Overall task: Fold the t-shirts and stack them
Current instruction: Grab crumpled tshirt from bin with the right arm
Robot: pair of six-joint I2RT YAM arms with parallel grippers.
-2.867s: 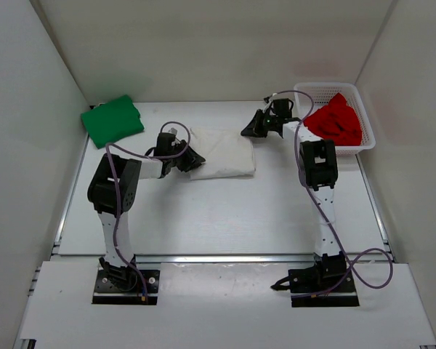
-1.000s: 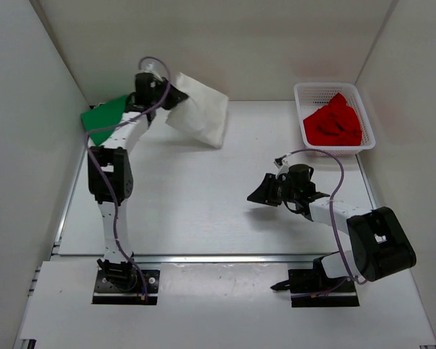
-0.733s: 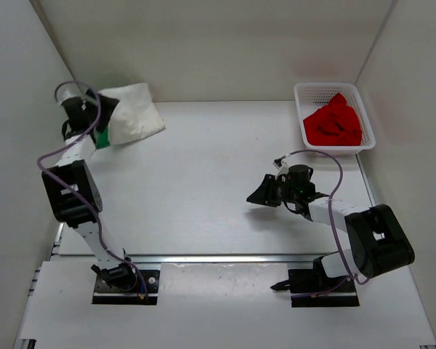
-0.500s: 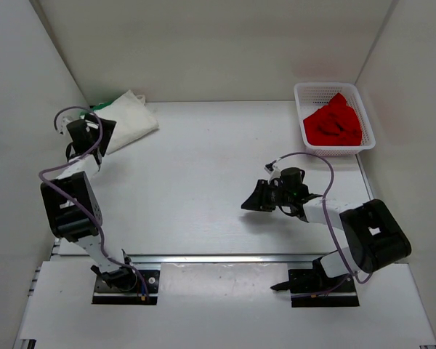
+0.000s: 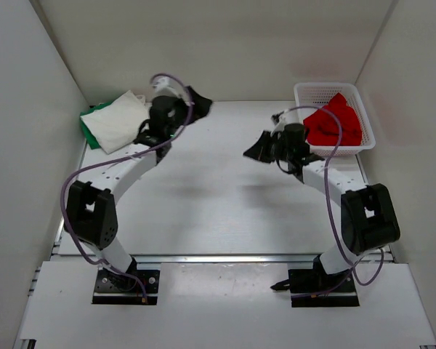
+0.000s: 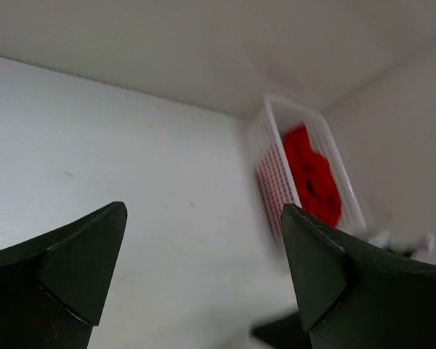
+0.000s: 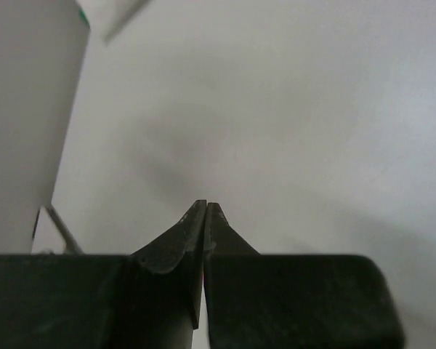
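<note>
At the moment of inspection, seen from the top camera, the white t-shirt lay folded at about 10 o'clock on the table, in the far left corner. It rested on top of the green t-shirt, of which only a narrow strip showed along the left edge. The red t-shirt sat crumpled and unfolded inside the white mesh basket at about 2 o'clock, well apart from the other two. The left gripper was raised near the back wall at roughly 11 o'clock, just to the right of the white t-shirt and clear of it. In the left wrist view its fingers stood wide apart with nothing between them, and the basket with the red t-shirt appeared beyond, slightly blurred. The right gripper hung over bare table at about 1 o'clock, near the basket's left side and pointing away from it toward 9 o'clock. In the right wrist view the right gripper had its fingertips pressed together, gripping nothing, above the plain white surface.
</note>
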